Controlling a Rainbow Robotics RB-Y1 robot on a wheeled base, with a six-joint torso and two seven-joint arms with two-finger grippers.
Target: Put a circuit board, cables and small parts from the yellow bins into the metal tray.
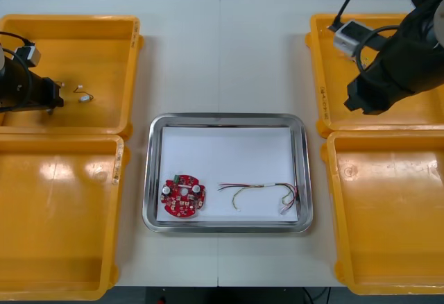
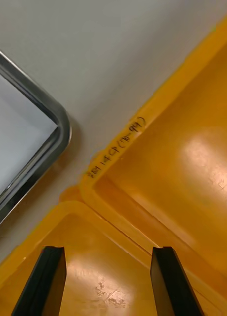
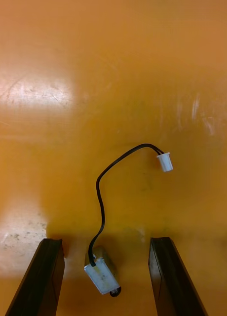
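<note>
1. Left gripper (image 3: 106, 241), upper left of the front view, jaws wide, hangs inside a yellow bin (image 1: 104, 26). A black cable (image 3: 100, 197) ending in a small metal part (image 3: 102, 276) lies between its fingers.
2. Right gripper (image 2: 108, 249), upper right, jaws wide and empty, over the right-hand bins (image 2: 118, 148).
3. Metal tray (image 1: 225, 118), centre, holds a round red circuit board (image 1: 182, 196) and a red and yellow cable (image 1: 257, 189).

A workshop (electronics, seemingly): yellow bins (image 1: 69, 61) flank a metal tray (image 1: 225, 118).

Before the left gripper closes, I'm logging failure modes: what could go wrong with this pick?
1. The small metal end of the thin black cable lies tilted between the fingers of the open left gripper; it might slip out.
2. The cable's loose white plug would dangle and could catch the yellow bin's rim on lifting.
</note>
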